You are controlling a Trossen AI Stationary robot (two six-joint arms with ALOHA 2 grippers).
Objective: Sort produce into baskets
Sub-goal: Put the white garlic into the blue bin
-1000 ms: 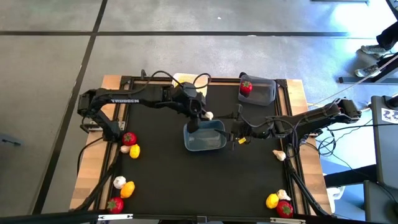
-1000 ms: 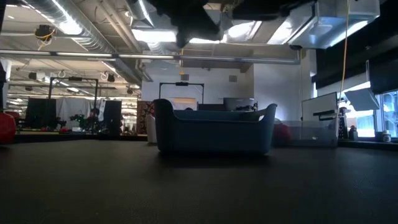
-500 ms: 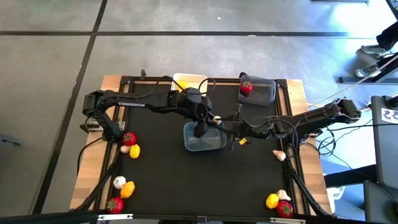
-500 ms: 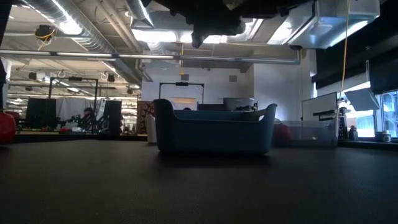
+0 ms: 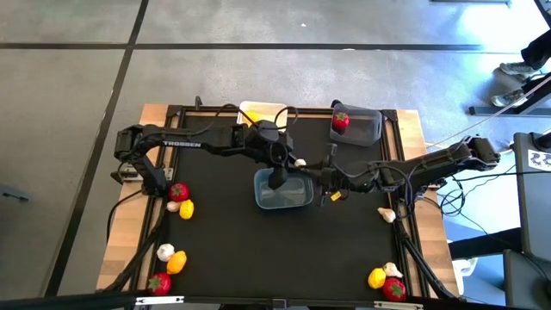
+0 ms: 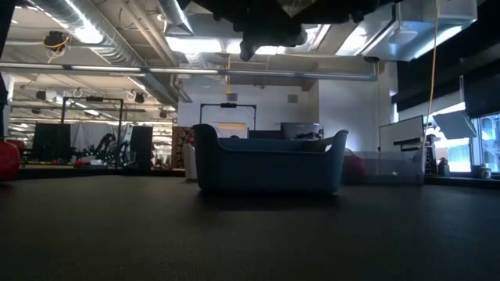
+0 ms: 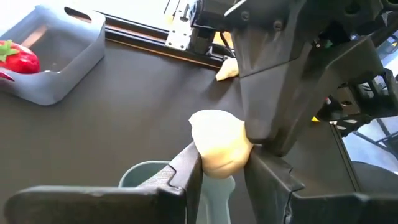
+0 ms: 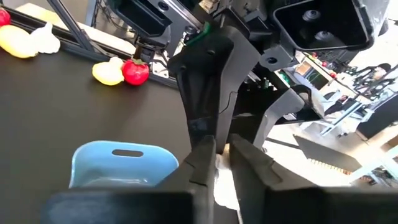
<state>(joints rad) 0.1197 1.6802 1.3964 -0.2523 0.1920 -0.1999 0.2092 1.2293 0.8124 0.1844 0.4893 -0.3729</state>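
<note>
Above the blue-grey basket [image 5: 282,191], left fingers [image 7: 186,171] clamping a garlic bulb [image 7: 219,142], right fingers [image 8: 202,155] nearly closed on the same bulb

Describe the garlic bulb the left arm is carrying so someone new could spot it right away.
Find the blue-grey basket mid-table. The left gripper, above its far rim, pinches a whitish garlic bulb between its fingers. It is the only bulb held in the air; the others lie on the table near the edges.

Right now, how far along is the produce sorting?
Done: one red piece lies in the dark grey basket. In hand: the left gripper holds a garlic bulb over the blue-grey basket, with the right gripper holding it too. Left: clusters along the table's left and right edges.
</note>
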